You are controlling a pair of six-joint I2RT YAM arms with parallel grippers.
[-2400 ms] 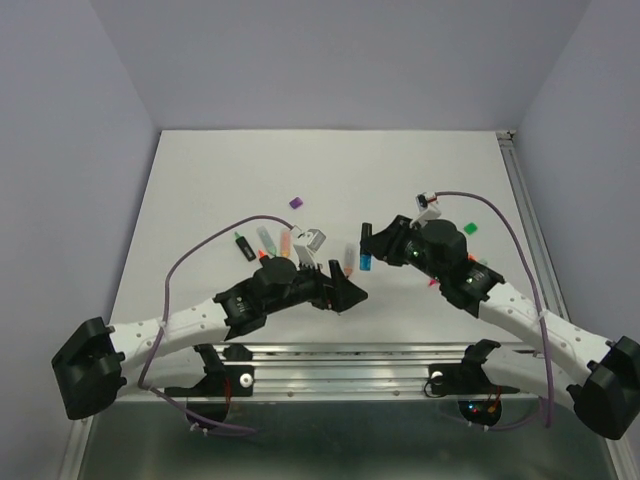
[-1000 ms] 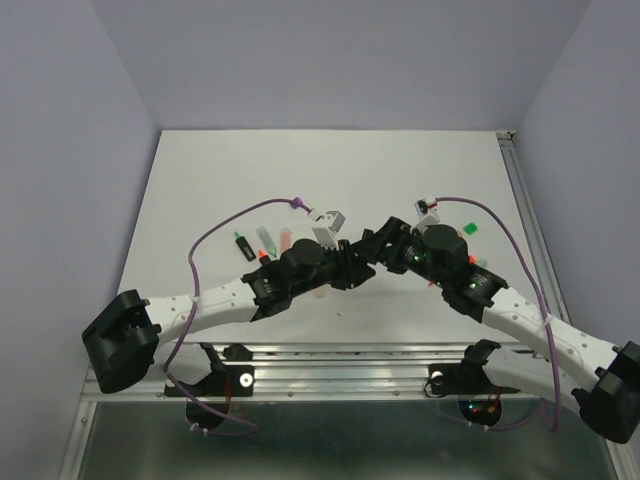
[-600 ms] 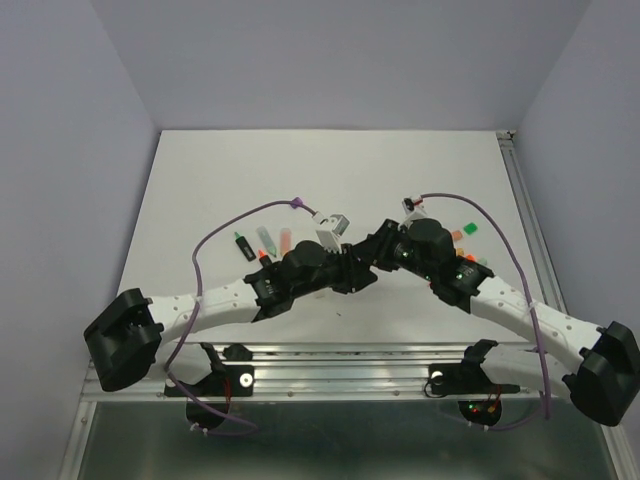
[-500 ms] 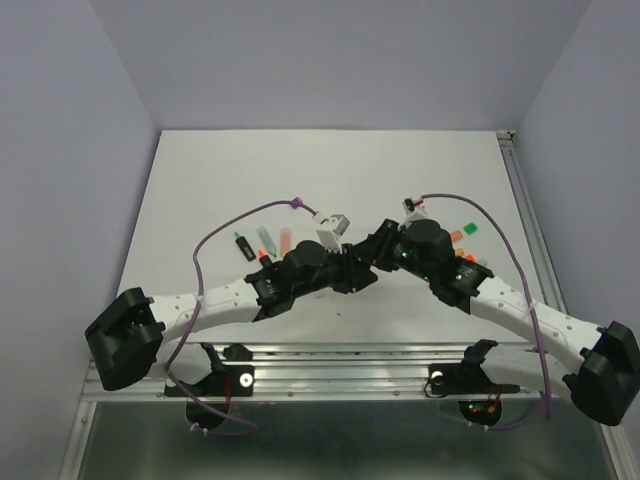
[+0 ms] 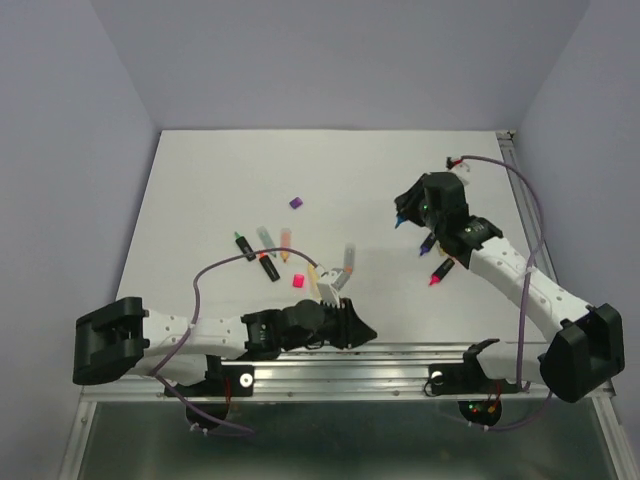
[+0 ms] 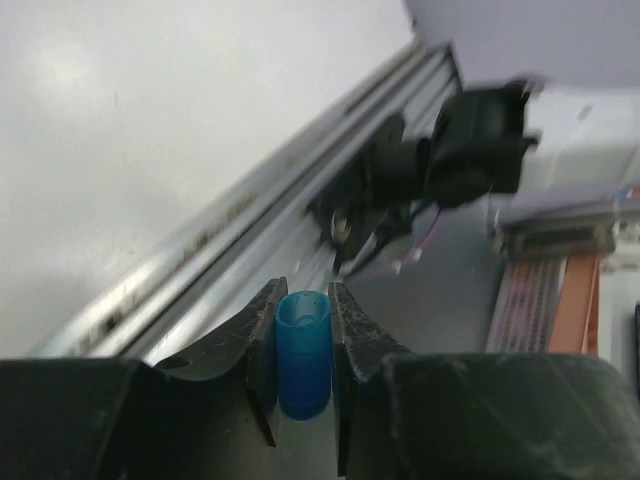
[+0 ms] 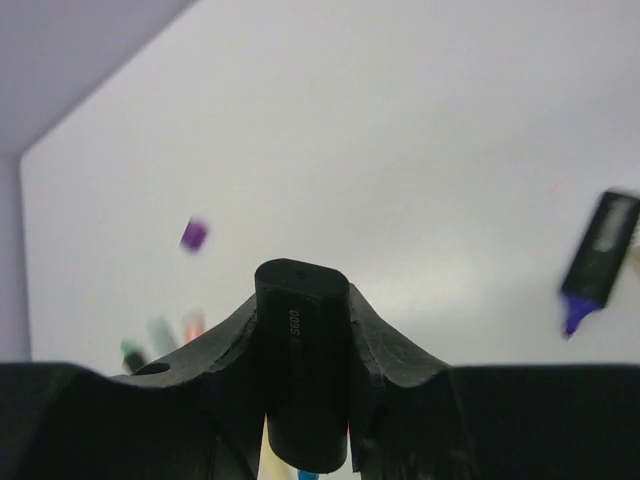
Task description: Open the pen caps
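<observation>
My left gripper is shut on a blue pen cap, whose open end faces the wrist camera. In the top view the left gripper hangs low over the table's near edge. The right gripper is shut on a black highlighter body, and in the top view it is raised at the right rear. A loose purple cap and a pink cap lie on the table. Left of centre lies a green-tipped black pen.
Several highlighters lie left of centre, among them pastel ones and a grey one. Uncapped pens lie under the right arm, one with a purple tip. A metal rail runs along the near edge.
The two grippers met at the table's centre, then pulled apart. The left drew back to the near edge with the blue cap; the right moved to the right rear with the black body.
</observation>
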